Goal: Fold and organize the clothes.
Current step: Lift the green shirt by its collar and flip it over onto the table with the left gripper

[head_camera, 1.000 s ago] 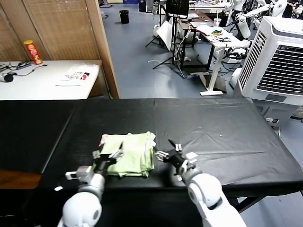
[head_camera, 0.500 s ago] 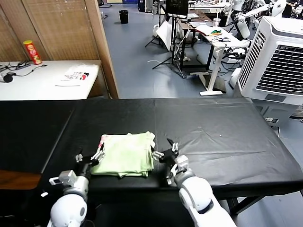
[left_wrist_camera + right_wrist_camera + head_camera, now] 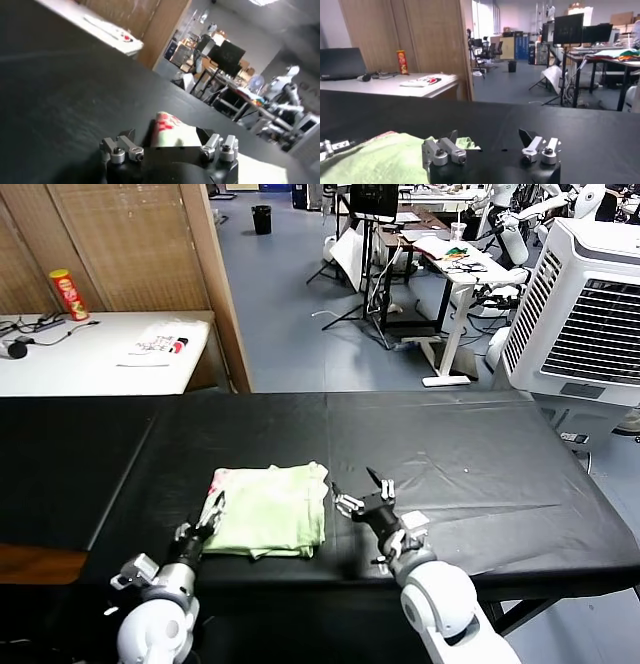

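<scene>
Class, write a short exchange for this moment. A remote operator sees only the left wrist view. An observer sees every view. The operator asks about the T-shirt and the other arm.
Operator: Past my left gripper, which is open, I see one corner of the T-shirt. Is the shirt folded?
Observer: Yes. The head view shows it as a compact, roughly square bundle lying on the black table.
Operator: Where is the right gripper?
Observer: The right gripper is open on the shirt's right side, clear of the cloth.
</scene>
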Motion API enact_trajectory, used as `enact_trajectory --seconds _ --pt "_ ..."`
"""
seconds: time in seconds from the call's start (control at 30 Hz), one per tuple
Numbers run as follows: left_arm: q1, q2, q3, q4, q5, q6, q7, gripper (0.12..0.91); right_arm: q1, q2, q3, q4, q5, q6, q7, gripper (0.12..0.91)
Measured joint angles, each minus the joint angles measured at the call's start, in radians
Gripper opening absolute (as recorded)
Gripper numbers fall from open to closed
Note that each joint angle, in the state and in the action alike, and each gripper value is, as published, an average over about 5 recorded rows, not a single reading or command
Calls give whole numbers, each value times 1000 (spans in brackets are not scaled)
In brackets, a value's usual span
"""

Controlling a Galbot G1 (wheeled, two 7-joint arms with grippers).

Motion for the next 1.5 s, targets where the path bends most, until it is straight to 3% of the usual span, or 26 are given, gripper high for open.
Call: enact_trajectory --seconds 0.23,0.3,0.47,0.63,0.87,1.2,1.4,1.5 --pt "-9 -19 -9 10 -16 5 1 228 -14 11 10 7 -7 9 -1 798" --pt "-15 -19 -10 8 13 9 6 148 -21 15 14 9 -20 16 -1 798" --pt "-39 5 -2 8 150 30 18 143 -44 29 30 10 -78 24 2 798" --pt "-65 68 1 7 283 72 -4 142 -71 42 43 21 -119 19 3 798" --pt "-43 217 -35 -35 364 91 -10 142 -110 49 61 41 -132 15 5 798" --pt "10 418 -155 -104 488 96 -65 142 -143 52 60 52 -133 17 4 798" --pt "30 439 -170 -165 634 61 -71 142 -155 56 57 53 -135 17 -1 798" --pt "35 422 -144 -206 708 63 -75 142 -163 56 59 55 -137 15 -4 798"
